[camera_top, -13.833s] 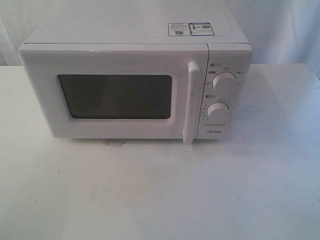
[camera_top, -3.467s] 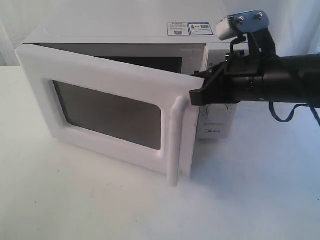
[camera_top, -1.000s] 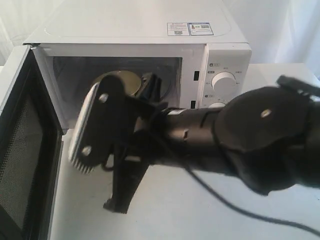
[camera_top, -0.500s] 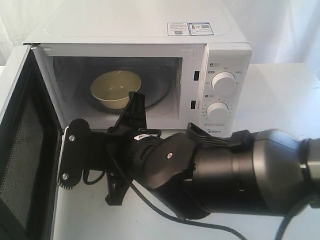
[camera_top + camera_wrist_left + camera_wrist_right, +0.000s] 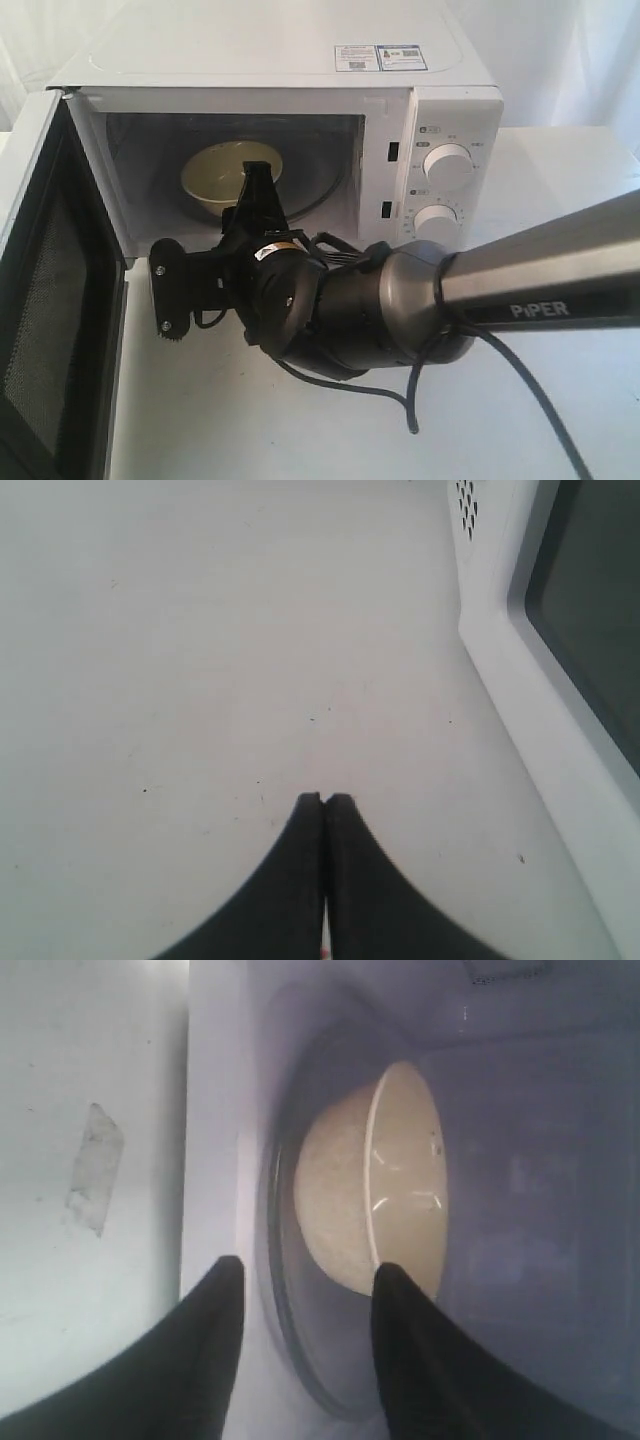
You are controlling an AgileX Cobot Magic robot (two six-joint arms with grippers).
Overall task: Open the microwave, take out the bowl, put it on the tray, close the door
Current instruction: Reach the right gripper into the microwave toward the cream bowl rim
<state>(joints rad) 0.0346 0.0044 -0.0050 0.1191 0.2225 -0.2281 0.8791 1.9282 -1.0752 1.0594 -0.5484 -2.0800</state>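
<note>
The white microwave (image 5: 280, 60) stands with its door (image 5: 50, 300) swung wide open to the left. Inside, the cream bowl (image 5: 222, 175) sits upright on the glass turntable (image 5: 290, 1340). My right gripper (image 5: 258, 180) reaches across at the cavity mouth, just in front of the bowl. In the right wrist view this gripper (image 5: 308, 1272) is open, and the bowl (image 5: 395, 1180) lies beyond its fingertips (image 5: 392, 1278), untouched. My left gripper (image 5: 325, 798) is shut on nothing, well above the table beside the door's outer face (image 5: 530, 720). No tray is in view.
The two knobs (image 5: 447, 165) are on the right panel. A black cable (image 5: 405, 395) hangs from the right arm over the white table (image 5: 560, 180). A patch of tape (image 5: 95, 1165) is stuck on the table before the oven.
The right arm has pushed its gripper down and in toward the cavity, so a finger now overlaps the bowl's front rim. The door stays wide open and the bowl has not moved.
</note>
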